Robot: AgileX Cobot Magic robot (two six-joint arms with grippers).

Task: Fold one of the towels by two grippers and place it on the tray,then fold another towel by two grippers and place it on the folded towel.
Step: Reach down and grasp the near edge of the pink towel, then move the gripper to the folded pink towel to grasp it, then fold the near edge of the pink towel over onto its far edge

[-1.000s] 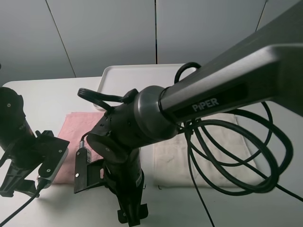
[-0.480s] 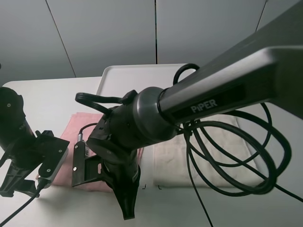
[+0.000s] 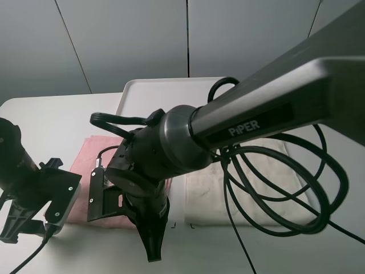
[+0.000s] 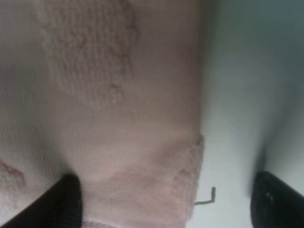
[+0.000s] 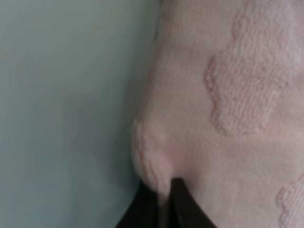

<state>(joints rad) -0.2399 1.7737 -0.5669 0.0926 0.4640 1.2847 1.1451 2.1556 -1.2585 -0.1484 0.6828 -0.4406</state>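
A pink towel (image 3: pixel 90 155) is laid flat on the desk (image 3: pixel 51 117), in front of a white tray (image 3: pixel 149 91) and beside a cream towel (image 3: pixel 204 193). Its near edge is pinched by the clenched right claw (image 5: pixel 161 197); its corner is straddled by the released left claw (image 4: pixel 169 192).

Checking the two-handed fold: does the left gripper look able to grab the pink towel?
Probably yes: the left gripper is open, straddling a corner of the pink towel, nothing between.
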